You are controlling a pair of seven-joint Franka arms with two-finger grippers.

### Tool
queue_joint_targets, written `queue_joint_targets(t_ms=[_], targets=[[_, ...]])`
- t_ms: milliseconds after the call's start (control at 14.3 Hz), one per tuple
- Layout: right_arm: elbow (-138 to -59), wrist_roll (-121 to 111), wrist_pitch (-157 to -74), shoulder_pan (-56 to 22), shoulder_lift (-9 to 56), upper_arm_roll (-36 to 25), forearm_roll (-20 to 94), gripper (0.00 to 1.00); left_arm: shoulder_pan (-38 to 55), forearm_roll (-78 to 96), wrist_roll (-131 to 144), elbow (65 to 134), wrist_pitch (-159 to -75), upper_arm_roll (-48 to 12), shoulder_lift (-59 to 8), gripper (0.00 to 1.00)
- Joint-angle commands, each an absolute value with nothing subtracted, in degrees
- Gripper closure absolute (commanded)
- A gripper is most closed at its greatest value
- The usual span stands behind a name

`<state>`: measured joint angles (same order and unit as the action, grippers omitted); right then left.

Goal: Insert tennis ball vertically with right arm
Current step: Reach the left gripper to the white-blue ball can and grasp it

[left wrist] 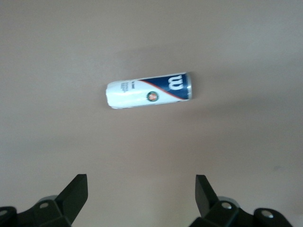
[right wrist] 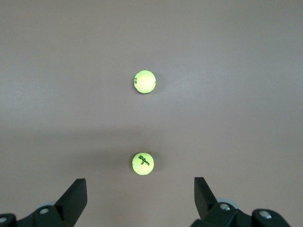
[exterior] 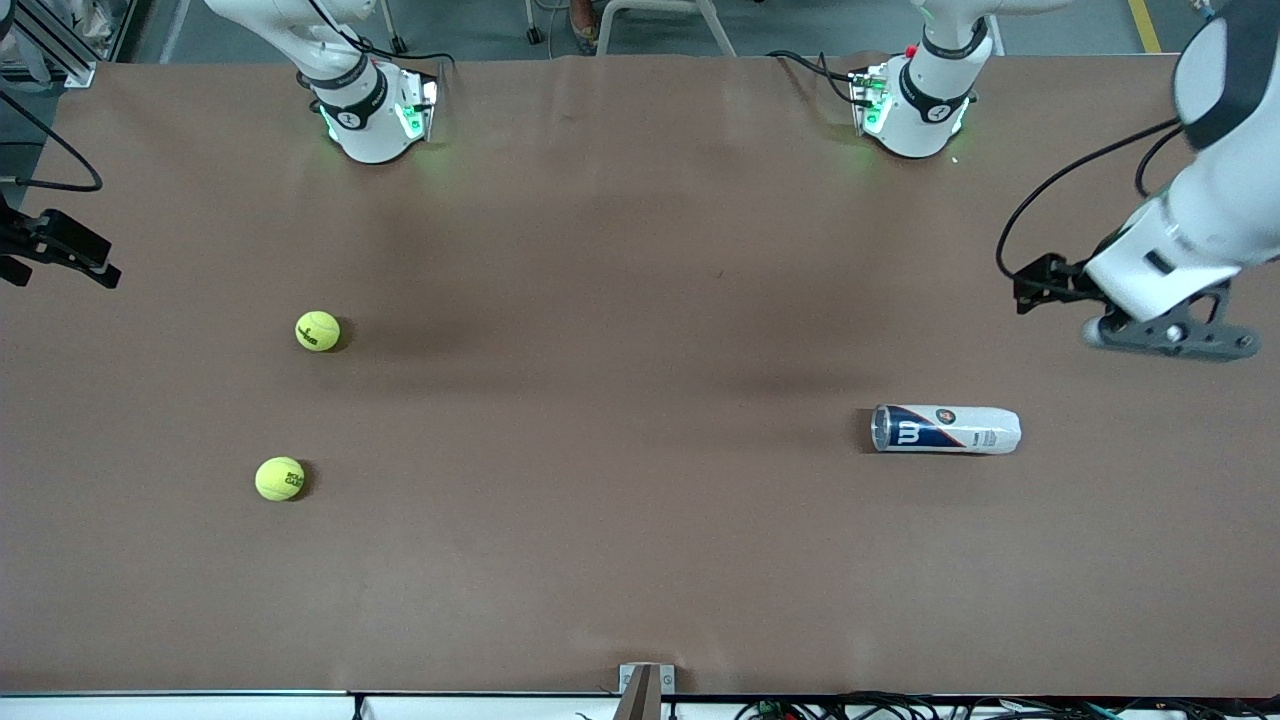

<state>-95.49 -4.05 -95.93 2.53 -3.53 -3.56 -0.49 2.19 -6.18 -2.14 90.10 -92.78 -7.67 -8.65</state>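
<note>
A: Item: two tennis balls, toward the right arm's end; Wilson ball can lay on its side, toward the left arm's.

B: Right gripper and left gripper hung high, spread wide, empty. Risk: the ball rolling off a shallow pinch; the can not upright.

This is a robotics lab or test cell. Two white industrial arms are bolted by their bases to a wide counter covered with plain brown sheeting, green status lights glowing at each base. Black cables trail along the arms, an aluminium frame rail stands at one corner, and bare grey floor with a yellow line shows past the counter's edge.
</note>
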Motion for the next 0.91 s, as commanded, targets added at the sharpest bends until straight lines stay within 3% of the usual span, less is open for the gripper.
queue_joint_targets(t_ms=[0,836], targets=[[-96.1,-3.9,-95.9,3.1,-4.5,-3.0,-0.7,0.00,5.3,-14.2,-5.2,89.4,-93.6,-8.7,-12.9,0.00],[-95.3,-3.9,-95.9,2.6,-0.1,-2.8,-1.1,0.00,4.6,-12.2,-35.1,89.5,-100.3,-9.7,-26.4,0.00]])
